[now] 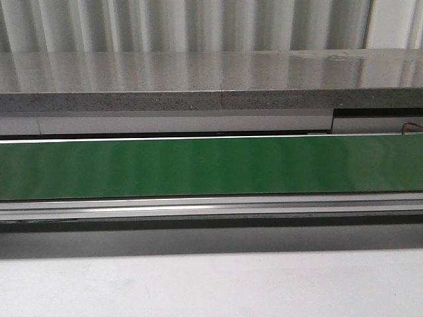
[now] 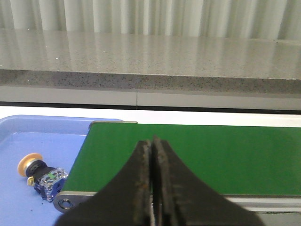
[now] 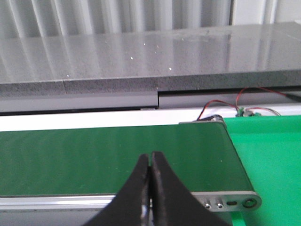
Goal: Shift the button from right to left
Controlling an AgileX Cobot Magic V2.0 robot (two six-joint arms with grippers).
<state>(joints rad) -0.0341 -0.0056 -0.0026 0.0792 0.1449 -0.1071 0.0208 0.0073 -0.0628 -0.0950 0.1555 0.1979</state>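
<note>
Front view: only the green conveyor belt [image 1: 211,168], its aluminium side rail [image 1: 211,206] and the grey stone ledge [image 1: 198,79] behind are recorded. Neither arm nor the button is seen here.

Left wrist view: the button [image 2: 41,175] is found lying on its side in a blue tray [image 2: 28,136] just off the left end of the belt, yellow cap pointing away from the belt roller, black collar behind it, blue-grey contact block nearest the rail end [image 2: 66,203]. It is apart from the left gripper [image 2: 152,188], whose two black fingers are pressed together with nothing between them.

Right wrist view: the right gripper [image 3: 150,193] is likewise closed tip to tip and empty, held above the right end of the belt. A green tray [image 3: 268,160] sits beside that end; the part of it in view holds no button. Red and black wires [image 3: 221,106] run behind.

Judgement: since the button already lies on the left side, the transfer is taken to be done, or a further button is awaited.

Handling notes (judged from appearance): a light, rigid plastic part, not fragile. The domed cap is smooth and would be expected to slip; the round collar could roll between the pads. The cube-shaped body offers flat parallel faces and is preferred as the gripping place, jaws across its two opposite sides. Lying sideways, it may pivot if caught off-centre.
</note>
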